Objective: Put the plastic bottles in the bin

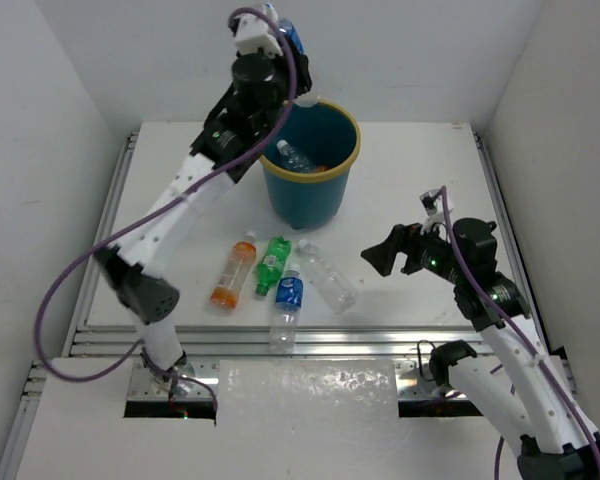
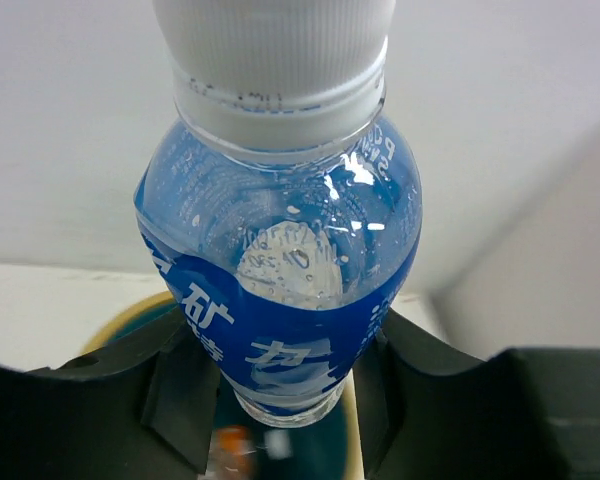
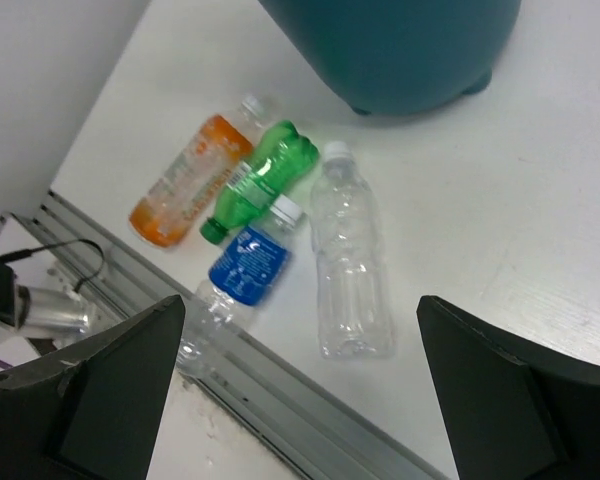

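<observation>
- White worktop [image 1: 420,170] bears bin [image 1: 305,200]; orange bottle [image 1: 232,270], green bottle [image 1: 273,263], blue bottle [image 1: 288,298] and clear bottle [image 1: 328,277] lie before it.
- Left tool [image 2: 285,400] clamps second blue bottle [image 2: 280,270] above bin's rim.
- Right tool [image 1: 388,255] stands apart, empty, right of them.

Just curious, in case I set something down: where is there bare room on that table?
Bare table lies right of the bin, out to the far right edge. Crowded: four bottles lie bunched in front of the bin.
</observation>
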Controlling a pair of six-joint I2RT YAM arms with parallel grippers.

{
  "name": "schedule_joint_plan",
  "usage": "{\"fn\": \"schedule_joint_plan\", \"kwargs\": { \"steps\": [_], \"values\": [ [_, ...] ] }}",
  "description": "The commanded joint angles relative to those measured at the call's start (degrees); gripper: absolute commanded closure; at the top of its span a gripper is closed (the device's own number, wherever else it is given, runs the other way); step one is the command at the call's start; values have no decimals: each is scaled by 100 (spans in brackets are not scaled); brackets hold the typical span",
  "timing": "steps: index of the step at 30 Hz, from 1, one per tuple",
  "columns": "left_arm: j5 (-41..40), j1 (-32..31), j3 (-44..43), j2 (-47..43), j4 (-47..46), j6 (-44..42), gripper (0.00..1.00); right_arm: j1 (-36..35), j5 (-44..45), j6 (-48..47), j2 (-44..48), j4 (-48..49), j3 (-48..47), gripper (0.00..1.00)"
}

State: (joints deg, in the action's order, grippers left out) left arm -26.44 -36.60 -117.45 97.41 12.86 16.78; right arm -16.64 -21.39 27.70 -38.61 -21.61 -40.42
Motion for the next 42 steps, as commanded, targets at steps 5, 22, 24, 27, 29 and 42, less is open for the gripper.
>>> {"fn": "schedule_joint_plan", "kwargs": {
  "steps": [5,22,24,27,29,42],
  "values": [
    [-398,171,-1008,1500,1017,-658,39,-145,29,-687,-1455,-565,-353,1],
    [9,-83,905,-1562,1333,-175,12,-2044,2166,-881,-4830,112,-1196,11],
    [50,-111,1624,-2056,1306,-44,11,-2106,2148,-855,-5112,218,-1161,22],
    [391,-111,2669,-3153,1351,421,11,-2124,2156,-802,-5350,297,-1056,39],
    [708,-111,3261,-3542,1185,554,11,-2124,2156,-784,-5167,358,-836,45],
    [4415,-514,6681,-4371,-1651,1486,8,-1966,1806,-380,-1186,69,281,98]
  ]
}}
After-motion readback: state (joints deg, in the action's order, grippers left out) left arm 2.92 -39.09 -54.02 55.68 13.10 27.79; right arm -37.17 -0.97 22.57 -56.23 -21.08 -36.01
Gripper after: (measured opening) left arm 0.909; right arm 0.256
